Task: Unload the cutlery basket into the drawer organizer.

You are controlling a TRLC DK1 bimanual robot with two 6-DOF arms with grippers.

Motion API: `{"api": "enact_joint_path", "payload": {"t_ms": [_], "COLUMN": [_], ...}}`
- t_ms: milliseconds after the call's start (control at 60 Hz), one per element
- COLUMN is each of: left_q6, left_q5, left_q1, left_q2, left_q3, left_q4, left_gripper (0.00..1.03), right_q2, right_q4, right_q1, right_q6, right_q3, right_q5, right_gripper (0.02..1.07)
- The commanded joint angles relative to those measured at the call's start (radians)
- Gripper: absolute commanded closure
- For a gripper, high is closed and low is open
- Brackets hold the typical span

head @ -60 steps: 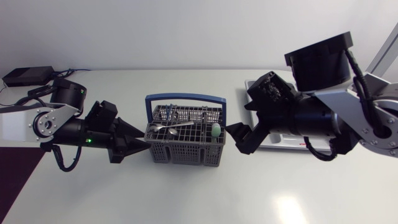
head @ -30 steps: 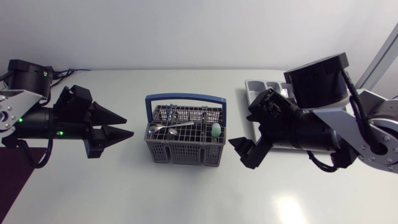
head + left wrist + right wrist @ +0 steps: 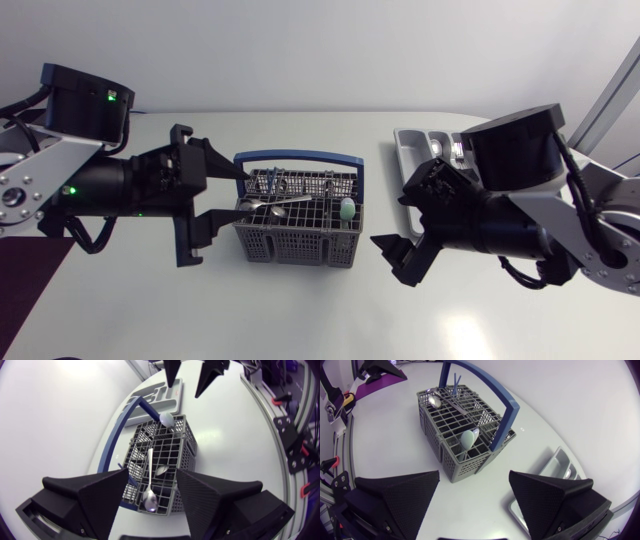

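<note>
there, spoon (image 3: 275,204) lies along basket (image 3: 300,246), bowl toward spread left gripper (image 3: 240,194); right gripper (image 3: 389,216) spread.

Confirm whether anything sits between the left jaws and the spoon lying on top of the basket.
Nothing visible does. The left gripper is open at the near end of the basket, and the spoon lies uncovered ahead, between its jaws. The blue handle arches beside the spoon, not across it.

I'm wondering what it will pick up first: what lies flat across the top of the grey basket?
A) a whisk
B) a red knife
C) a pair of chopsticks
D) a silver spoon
D: a silver spoon lies across the top grid of the basket, its bowl toward the left arm's side.
</note>
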Motion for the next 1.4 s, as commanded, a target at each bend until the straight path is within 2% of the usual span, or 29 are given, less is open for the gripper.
{"api": "enact_joint_path", "payload": {"t_ms": [0, 100, 250, 467, 617, 667, 767, 883, 1117, 1217, 1383], "left_q6": [0.168, 0.295, 0.421, 0.524, 0.551, 0.562, 0.579, 0.583, 0.602, 0.605, 0.605], "left_q5": [-0.069, -0.180, -0.255, -0.284, -0.312, -0.315, -0.327, -0.327, -0.327, -0.327, -0.327], "left_q1": [-0.074, -0.146, -0.185, -0.180, -0.183, -0.186, -0.186, -0.188, -0.185, -0.185, -0.188], "left_q2": [-0.016, 0.010, 0.060, 0.119, 0.166, 0.180, 0.198, 0.217, 0.251, 0.257, 0.260], "left_q3": [-0.040, -0.047, -0.046, -0.026, 0.006, 0.012, 0.022, 0.036, 0.046, 0.045, 0.039], "left_q4": [0.020, 0.032, 0.034, 0.043, 0.060, 0.068, 0.100, 0.111, 0.144, 0.161, 0.184], "left_gripper": [0.29, 0.29, 0.29, 0.29, 0.30, 0.37, 0.44, 0.45, 0.66, 0.68, 0.76], "right_q2": [-0.009, -0.009, -0.004, 0.017, 0.028, 0.034, 0.042, 0.050, 0.073, 0.074, 0.074], "right_q4": [0.001, 0.001, 0.004, 0.018, 0.026, 0.029, 0.034, 0.046, 0.070, 0.073, 0.072], "right_q1": [-0.005, -0.008, -0.023, -0.063, -0.083, -0.094, -0.104, -0.118, -0.135, -0.146, -0.157], "right_q6": [-0.022, -0.029, -0.045, -0.058, -0.072, -0.075, -0.082, -0.089, -0.092, -0.094, -0.101], "right_q3": [-0.034, -0.040, -0.045, -0.046, -0.046, -0.046, -0.048, -0.053, -0.066, -0.066, -0.074], "right_q5": [-0.009, -0.012, -0.025, -0.066, -0.075, -0.091, -0.097, -0.109, -0.124, -0.133, -0.140], "right_gripper": [0.07, 0.07, 0.07, 0.07, 0.07, 0.07, 0.07, 0.07, 0.07, 0.07, 0.07]}}
